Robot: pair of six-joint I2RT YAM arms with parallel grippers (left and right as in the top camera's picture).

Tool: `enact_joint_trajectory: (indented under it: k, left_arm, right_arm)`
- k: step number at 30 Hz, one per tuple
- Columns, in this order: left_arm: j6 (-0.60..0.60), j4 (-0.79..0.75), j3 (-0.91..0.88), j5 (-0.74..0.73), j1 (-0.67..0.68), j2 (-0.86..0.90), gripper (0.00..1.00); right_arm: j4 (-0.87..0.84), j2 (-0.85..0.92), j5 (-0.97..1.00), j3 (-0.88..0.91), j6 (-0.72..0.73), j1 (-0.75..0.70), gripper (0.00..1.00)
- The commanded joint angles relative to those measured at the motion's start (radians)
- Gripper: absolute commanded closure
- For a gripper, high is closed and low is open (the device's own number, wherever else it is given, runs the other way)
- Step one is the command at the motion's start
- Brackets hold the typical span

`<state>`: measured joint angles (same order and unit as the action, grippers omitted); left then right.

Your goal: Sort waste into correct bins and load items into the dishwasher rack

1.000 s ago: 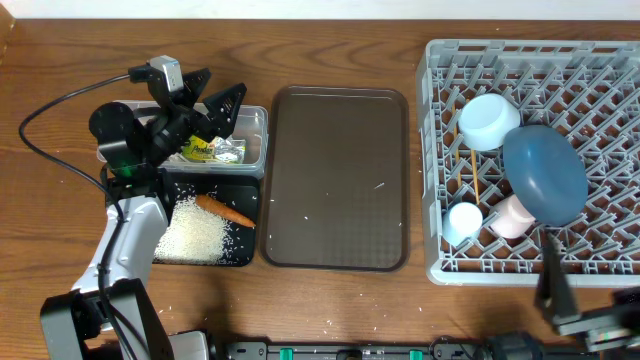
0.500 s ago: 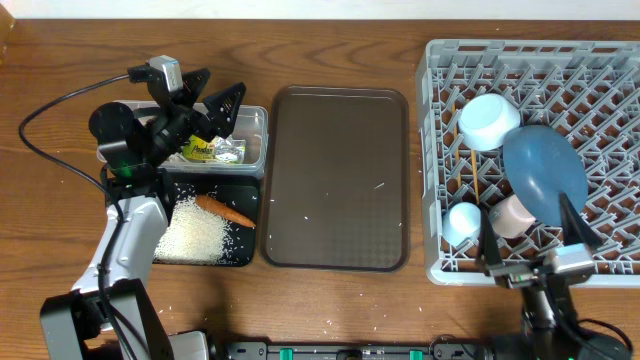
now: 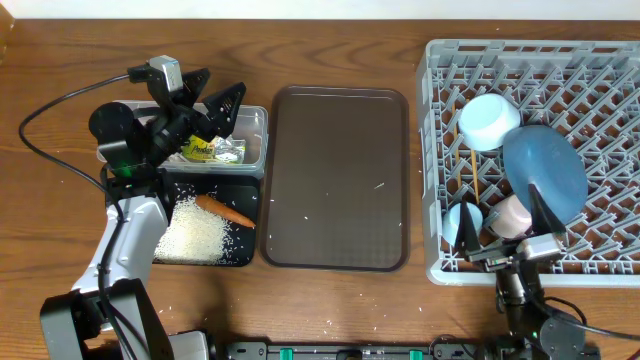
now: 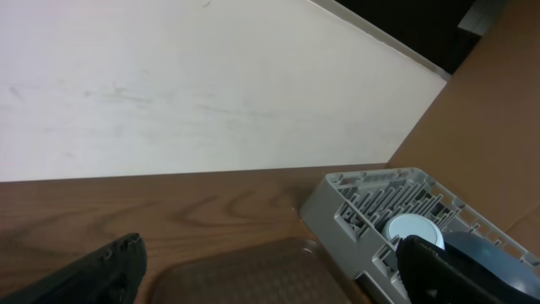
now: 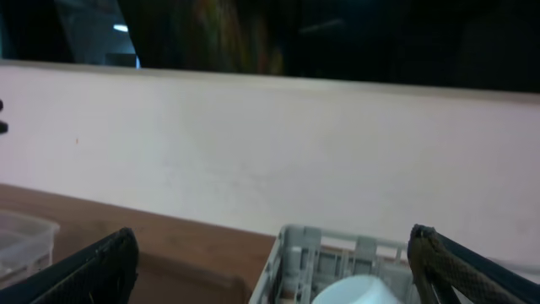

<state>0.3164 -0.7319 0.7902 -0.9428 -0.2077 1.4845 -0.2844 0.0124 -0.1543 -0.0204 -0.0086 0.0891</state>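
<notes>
The grey dishwasher rack at the right holds the blue plate, pale blue bowl, light blue cup, pinkish-white cup and chopsticks. My right gripper is open and empty over the rack's front edge; its wrist view shows the rack and bowl. My left gripper is open and empty above the clear tub, which holds the yellow-green packet and foil wrapper. The black tray holds rice and the carrot. No tissues show.
The brown serving tray lies between the bins and the rack and also shows in the left wrist view, with the rack beyond it. A black cable loops at the far left. A few rice grains lie by the table's front edge.
My right arm has come up from the front right edge, and its open gripper now stands over the rack's front edge. The left arm has not moved.
</notes>
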Motion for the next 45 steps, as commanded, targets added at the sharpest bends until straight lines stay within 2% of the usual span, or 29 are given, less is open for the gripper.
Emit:
enact_joint_trajectory:
  k: [1, 10, 15, 20, 29, 45]
  left_arm:
    - [-0.013, -0.007, -0.001, -0.005, -0.001, -0.016, 0.04]
    - [-0.013, -0.007, -0.001, -0.005, -0.001, -0.016, 0.04]
    - [-0.013, -0.007, -0.001, -0.005, -0.001, -0.016, 0.04]
    - [-0.013, -0.007, -0.001, -0.005, -0.001, -0.016, 0.04]
    - [-0.013, -0.007, -0.001, -0.005, -0.001, -0.016, 0.04]
    - [-0.013, -0.007, -0.001, -0.005, -0.001, -0.016, 0.04]
  right_arm:
    - [0.02, -0.007, 0.005, 0.015, 0.023, -0.006, 0.01]
    - [0.178, -0.007, 0.008, 0.015, 0.011, -0.006, 0.01]
    - [0.26, -0.007, 0.103, 0.015, 0.024, -0.006, 0.01]
    - [0.269, -0.007, 0.235, 0.015, 0.111, -0.006, 0.01]
    - [0.352, -0.007, 0.229, 0.015, 0.109, -0.006, 0.01]
    - [0.351, -0.007, 0.229, 0.015, 0.109, -0.005, 0.01]
